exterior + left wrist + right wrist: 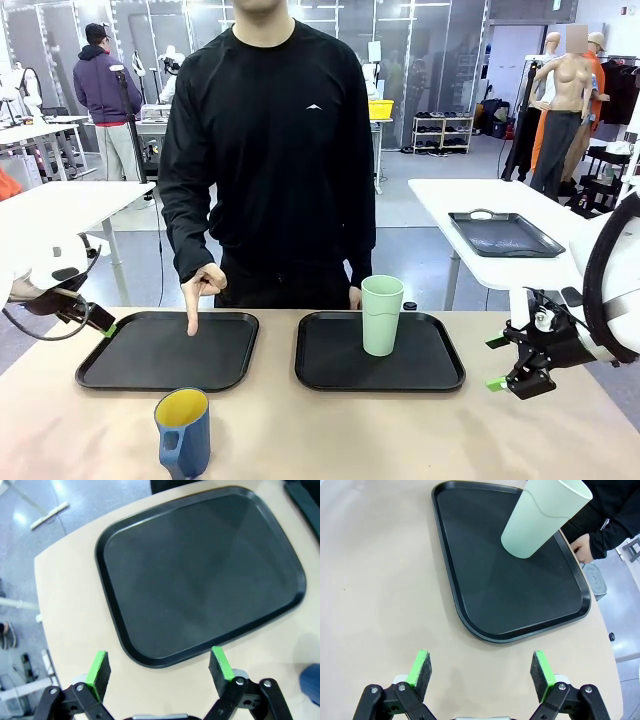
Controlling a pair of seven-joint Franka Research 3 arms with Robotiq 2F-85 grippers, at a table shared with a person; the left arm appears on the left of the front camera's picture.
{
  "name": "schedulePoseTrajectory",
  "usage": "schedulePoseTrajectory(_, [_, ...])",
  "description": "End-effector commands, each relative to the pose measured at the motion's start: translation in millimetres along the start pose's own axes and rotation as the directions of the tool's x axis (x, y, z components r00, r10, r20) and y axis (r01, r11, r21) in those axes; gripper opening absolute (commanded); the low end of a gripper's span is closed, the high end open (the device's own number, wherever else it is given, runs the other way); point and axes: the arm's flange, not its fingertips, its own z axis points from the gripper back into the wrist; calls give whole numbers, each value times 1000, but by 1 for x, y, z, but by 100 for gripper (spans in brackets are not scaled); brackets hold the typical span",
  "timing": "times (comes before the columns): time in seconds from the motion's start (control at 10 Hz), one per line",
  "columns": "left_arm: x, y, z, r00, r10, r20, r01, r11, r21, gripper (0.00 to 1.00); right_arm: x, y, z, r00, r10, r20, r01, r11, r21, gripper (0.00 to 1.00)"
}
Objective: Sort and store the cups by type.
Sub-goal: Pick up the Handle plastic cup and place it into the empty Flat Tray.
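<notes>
Hovering, our left claw (159, 666) and right claw (481, 669) gape wide, empty; the mint tumbler (382, 315) stands on the right tray (330, 362), the blue mug (183, 432) on the table (330, 430) near us.

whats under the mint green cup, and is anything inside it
The mint-green tumbler stands upright on the right-hand black tray, toward its far side. The tray patch beneath its base is covered. Its walls hide the inside, so contents cannot be told.

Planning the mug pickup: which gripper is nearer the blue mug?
Left. The left gripper hangs at the left tray's outer edge, just left of and beyond the mug. The right gripper sits past the right tray, across the table.
</notes>
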Motion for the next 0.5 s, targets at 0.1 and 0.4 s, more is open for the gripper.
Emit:
schedulePoseTrajectory(0.1, [-21,36,-12,976,-205,67,211,972,-106,100,-1,-3,-1,1000,-2,13,2,1000,-5,100])
schedulePoseTrajectory(0.4, [-46,66,-29,924,-362,120,380,903,-199,100,-1,-3,-1,1000,-2,13,2,1000,-5,100])
